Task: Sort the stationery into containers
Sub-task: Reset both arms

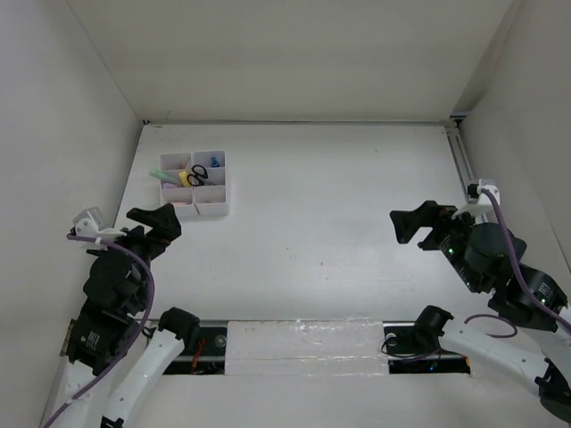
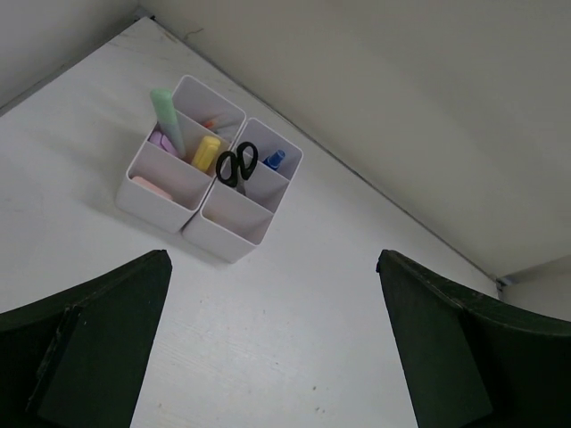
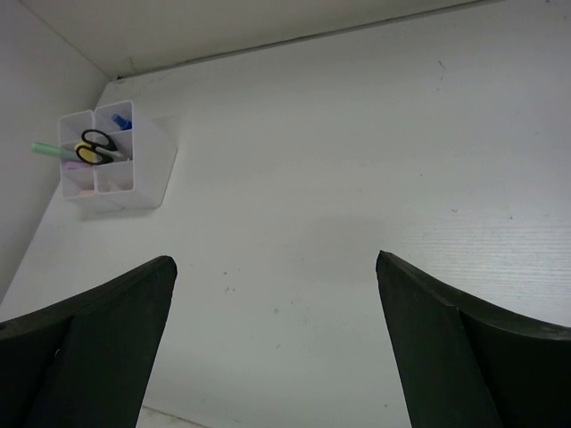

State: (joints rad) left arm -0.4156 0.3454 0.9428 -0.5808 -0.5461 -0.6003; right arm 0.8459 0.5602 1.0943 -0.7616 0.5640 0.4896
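Overhead and wrist views of the sorting station. You find the white organiser tray [image 2: 227, 234] standing on the table [image 1: 339, 196] toward its far left corner. Its compartments hold the stationery. The black-handled scissors [image 2: 236, 167] rise handles-up near the middle of the tray, and the blue-capped tube [image 2: 274, 159] stands in the compartment just behind them. The green highlighter [image 2: 167, 120], yellow highlighter [image 2: 206, 152] and purple highlighter [image 2: 161, 140] share the neighbouring compartment, the green one leaning outward over the rim. A pink eraser [image 2: 152, 187] lies low in the compartment on that side nearest the left arm. The red-tipped pens [image 2: 210, 125] are only faintly visible in the far one. Your left gripper [image 2: 272, 357] hangs above the table near the tray, its fingers spread wide and holding nothing. Your right gripper [image 3: 272, 348] is likewise spread and empty, over the right half of the table, well apart from the tray.
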